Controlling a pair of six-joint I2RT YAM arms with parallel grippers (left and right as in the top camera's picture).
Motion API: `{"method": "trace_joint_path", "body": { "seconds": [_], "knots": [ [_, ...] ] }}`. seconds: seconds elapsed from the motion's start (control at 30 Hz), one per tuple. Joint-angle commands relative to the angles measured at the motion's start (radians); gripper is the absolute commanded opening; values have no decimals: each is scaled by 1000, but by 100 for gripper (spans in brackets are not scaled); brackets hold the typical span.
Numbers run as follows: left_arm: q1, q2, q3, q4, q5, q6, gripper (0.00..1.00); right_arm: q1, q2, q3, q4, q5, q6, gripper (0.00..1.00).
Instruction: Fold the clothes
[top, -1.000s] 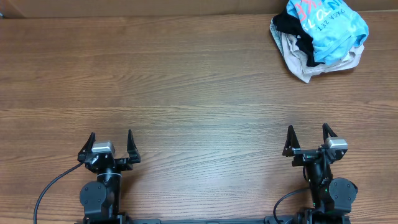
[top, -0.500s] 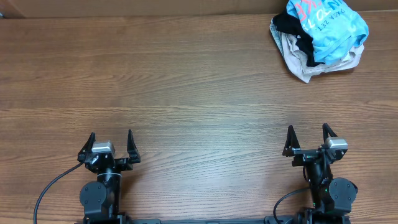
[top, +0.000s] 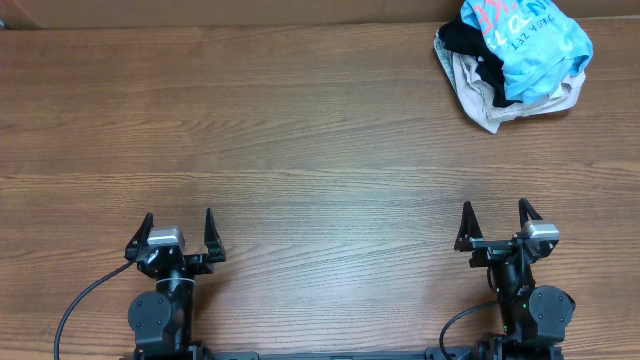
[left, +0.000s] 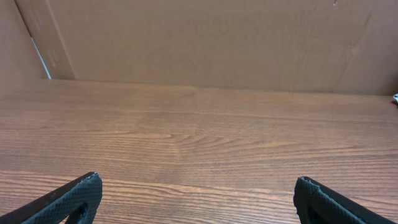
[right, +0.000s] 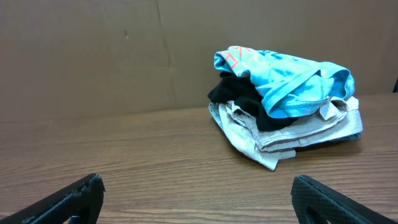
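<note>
The sky-blue T-shirt (top: 535, 45) with white text and a red-pink logo lies crumpled on top of a pile at the table's far right corner. It also shows in the right wrist view (right: 286, 78). My left gripper (top: 178, 225) is open and empty at the near left edge. My right gripper (top: 495, 218) is open and empty at the near right edge, well short of the pile. In the left wrist view the fingertips (left: 196, 193), bare wood and the cardboard wall show.
A black garment (top: 470, 42) and a beige garment (top: 490, 100) lie under the blue shirt in the same pile. A brown cardboard wall (left: 205, 43) stands along the table's far edge.
</note>
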Motion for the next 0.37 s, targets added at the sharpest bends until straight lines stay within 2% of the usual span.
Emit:
{"method": "trace_joint_path", "body": {
  "seconds": [0.0, 0.33],
  "knots": [
    [6, -10, -4, 1, 15, 16, 100, 5, -12, -11, 6, -1, -6, 100],
    [6, -10, -4, 1, 15, 16, 100, 5, -12, -11, 6, -1, -6, 100]
  ]
}}
